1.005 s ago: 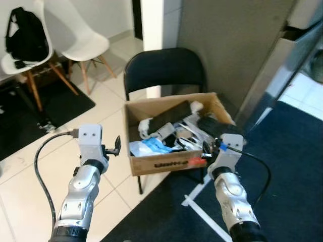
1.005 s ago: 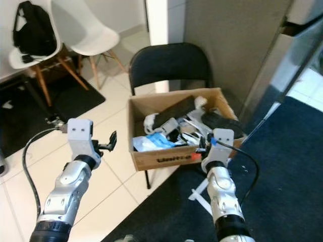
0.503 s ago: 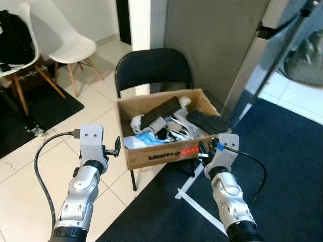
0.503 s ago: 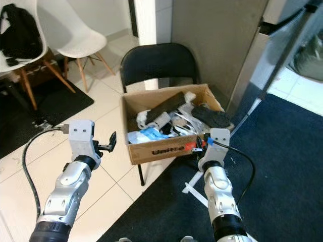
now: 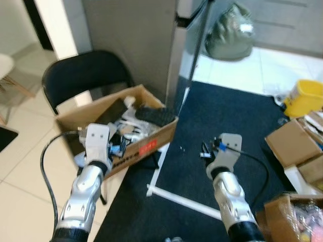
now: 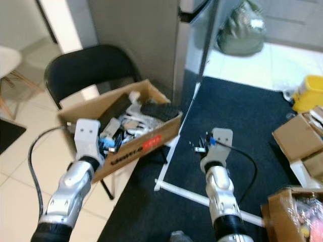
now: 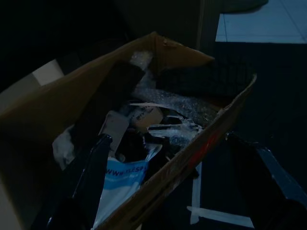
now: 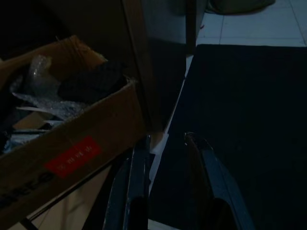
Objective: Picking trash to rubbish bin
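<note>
A brown cardboard box (image 5: 151, 136) with a red label sits on a black folding chair (image 5: 86, 75). It holds trash: bubble wrap (image 7: 177, 103), a blue-and-white packet (image 7: 122, 170) and a black flat item (image 5: 154, 115). My left gripper (image 5: 117, 148) is open, held just before the box's front wall, with nothing between its fingers (image 7: 91, 172). My right gripper (image 5: 204, 149) hangs over the dark carpet to the right of the box, open by a narrow gap and empty, as the right wrist view (image 8: 167, 138) confirms.
A dark carpet (image 5: 227, 111) with a white tape strip (image 5: 181, 199) lies ahead. A grey pillar (image 5: 136, 40) rises behind the chair. A green bag (image 5: 229, 35) lies on tiles at the back. A yellow bucket (image 5: 303, 98) and more cardboard boxes (image 5: 290, 143) stand right.
The camera has swung to the right: the box and chair slid left in view, and the carpet, bag, bucket and boxes came in. Both grippers have swung with it.
</note>
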Motion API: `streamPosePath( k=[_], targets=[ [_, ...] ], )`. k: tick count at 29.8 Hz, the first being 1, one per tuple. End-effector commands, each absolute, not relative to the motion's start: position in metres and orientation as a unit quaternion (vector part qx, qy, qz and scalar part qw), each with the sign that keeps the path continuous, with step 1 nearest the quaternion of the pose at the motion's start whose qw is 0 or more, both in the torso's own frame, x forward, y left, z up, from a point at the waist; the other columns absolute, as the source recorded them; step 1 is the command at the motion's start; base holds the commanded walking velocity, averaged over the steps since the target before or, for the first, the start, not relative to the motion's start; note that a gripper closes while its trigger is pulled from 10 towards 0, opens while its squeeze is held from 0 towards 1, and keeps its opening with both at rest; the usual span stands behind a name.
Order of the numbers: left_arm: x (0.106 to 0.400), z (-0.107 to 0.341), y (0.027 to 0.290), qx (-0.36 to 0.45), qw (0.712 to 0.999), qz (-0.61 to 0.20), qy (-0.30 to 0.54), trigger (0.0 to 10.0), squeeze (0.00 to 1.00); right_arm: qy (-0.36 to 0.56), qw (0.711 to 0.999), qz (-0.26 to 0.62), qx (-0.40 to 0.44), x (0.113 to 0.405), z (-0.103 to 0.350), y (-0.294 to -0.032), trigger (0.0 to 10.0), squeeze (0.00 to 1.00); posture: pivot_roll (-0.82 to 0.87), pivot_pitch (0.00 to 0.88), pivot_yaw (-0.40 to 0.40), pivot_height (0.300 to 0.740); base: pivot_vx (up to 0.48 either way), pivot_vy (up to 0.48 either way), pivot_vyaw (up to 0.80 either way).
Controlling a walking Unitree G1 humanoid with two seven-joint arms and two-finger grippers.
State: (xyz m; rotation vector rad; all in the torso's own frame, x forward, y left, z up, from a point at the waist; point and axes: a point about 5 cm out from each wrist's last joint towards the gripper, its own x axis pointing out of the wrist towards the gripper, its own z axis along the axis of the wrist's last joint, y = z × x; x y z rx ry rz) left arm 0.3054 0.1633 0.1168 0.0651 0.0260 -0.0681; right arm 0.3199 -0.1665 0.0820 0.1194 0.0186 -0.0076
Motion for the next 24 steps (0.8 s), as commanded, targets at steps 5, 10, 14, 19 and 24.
streamPosePath(
  k=[5,10,14,19,24],
  targets=[
    [0.3050,0.1113,0.1671,0.045,0.998,-0.035,0.023,10.0,0.00,0.027,0.998,-0.021,0.058,0.3166,0.0747,-0.1722,10.0,0.00,0.04,0.101,0.040,0.740,0.000,0.000,-0.80],
    [0.3047,0.1109,0.1672,0.046,0.998,-0.036,0.024,10.0,0.00,0.028,0.998,-0.022,0.058,0.3161,0.0740,-0.1728,10.0,0.00,0.04,0.103,0.044,0.740,0.000,0.000,-0.80],
    [0.3049,0.1103,0.1671,0.047,0.998,-0.036,0.025,10.0,0.00,0.031,0.998,-0.024,0.055,0.3145,0.0717,-0.1731,10.0,0.00,0.04,0.107,0.044,0.740,0.000,0.000,-0.80],
    [0.3052,0.1096,0.1679,0.047,0.998,-0.034,0.026,10.0,0.00,0.043,0.997,-0.030,0.062,0.3129,0.0681,-0.1737,10.0,0.00,0.04,0.108,0.046,0.740,0.000,0.000,-0.80],
    [0.3063,0.1096,0.1669,0.047,0.998,-0.034,0.027,10.0,0.00,0.044,0.997,-0.033,0.057,0.3114,0.0669,-0.1757,10.0,0.00,0.04,0.109,0.048,0.740,0.000,0.000,-0.80]
  ],
)
